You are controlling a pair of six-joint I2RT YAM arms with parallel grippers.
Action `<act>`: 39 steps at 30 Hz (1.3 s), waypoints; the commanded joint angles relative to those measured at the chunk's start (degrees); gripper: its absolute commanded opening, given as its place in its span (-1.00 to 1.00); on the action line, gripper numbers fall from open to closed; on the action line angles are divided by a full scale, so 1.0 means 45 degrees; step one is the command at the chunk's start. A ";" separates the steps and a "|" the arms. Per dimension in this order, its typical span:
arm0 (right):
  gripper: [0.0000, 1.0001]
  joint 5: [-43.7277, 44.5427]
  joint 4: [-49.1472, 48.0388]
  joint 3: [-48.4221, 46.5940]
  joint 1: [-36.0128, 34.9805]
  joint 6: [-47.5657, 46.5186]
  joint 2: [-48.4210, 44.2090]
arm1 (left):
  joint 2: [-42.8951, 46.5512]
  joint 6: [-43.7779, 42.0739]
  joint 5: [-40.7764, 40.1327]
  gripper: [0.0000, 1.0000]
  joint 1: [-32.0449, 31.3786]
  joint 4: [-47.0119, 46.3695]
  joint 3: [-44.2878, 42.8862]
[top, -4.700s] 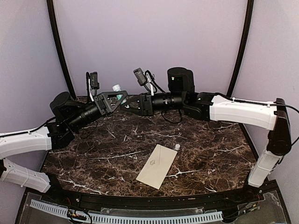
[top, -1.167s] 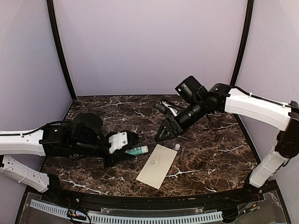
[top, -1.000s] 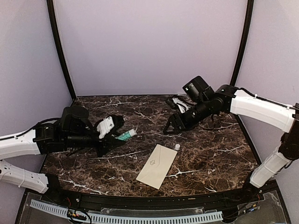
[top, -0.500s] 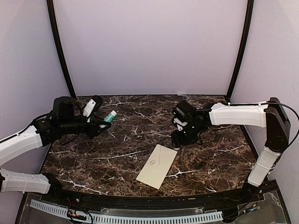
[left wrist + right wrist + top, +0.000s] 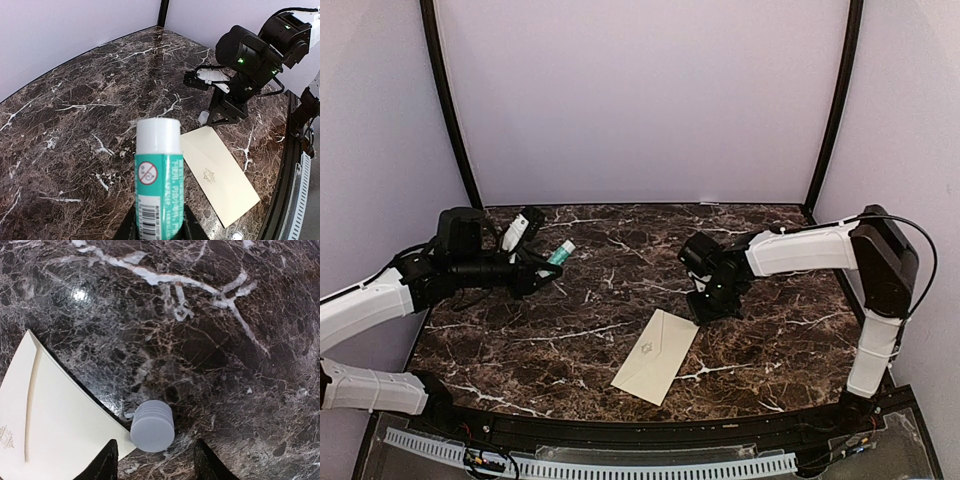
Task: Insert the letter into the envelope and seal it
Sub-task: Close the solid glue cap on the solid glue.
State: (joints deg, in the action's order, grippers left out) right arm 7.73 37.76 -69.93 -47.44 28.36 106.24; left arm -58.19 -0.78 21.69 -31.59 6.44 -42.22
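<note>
The cream envelope lies flat and shut on the marble table, its emblem facing up. No letter shows in any view. My left gripper hovers at the far left, shut on a teal-labelled glue stick whose white end points away from the wrist. My right gripper hangs low over the envelope's far corner, open. A small white ribbed cap stands on the table between its fingertips, with a gap on each side.
The right arm stretches across the right half of the table. Dark marble surrounds the envelope. Purple walls close the back and sides, and black corner posts stand at the rear.
The left arm has carried the glue stick back toward the far left. The right arm has swung down over the cap beside the envelope, and its fingers have opened wider.
</note>
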 commanded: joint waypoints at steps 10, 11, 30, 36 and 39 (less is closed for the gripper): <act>-0.19 0.0685 -0.0642 -0.0548 -0.0102 -0.0212 0.0585 | -0.0154 0.0115 0.0456 -1.00 0.0107 -0.0366 -0.0088; -0.20 0.0695 -0.0664 -0.0580 -0.0102 -0.0236 0.0622 | -0.0154 0.0114 0.0497 -1.00 0.0107 -0.0371 -0.0090; -0.61 0.0471 -0.1097 -0.0403 -0.0002 -0.0368 -0.0046 | -0.0156 0.0114 0.0575 -1.00 0.0107 -0.0349 -0.0091; -0.66 -0.0826 -0.1300 -0.0628 0.0171 -0.1165 -0.1838 | -0.0049 -0.0015 0.1741 -1.00 0.0102 -0.0515 0.0045; -0.66 -0.2133 -0.1568 -0.0861 0.0191 -0.1542 -0.2899 | -0.0097 -0.0079 0.2894 -1.00 0.0088 -0.0705 0.0126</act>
State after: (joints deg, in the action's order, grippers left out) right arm 5.82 33.93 -71.88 -47.03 24.38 100.31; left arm -59.33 -0.80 26.98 -31.40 5.67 -42.22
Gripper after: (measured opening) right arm 0.204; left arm 0.233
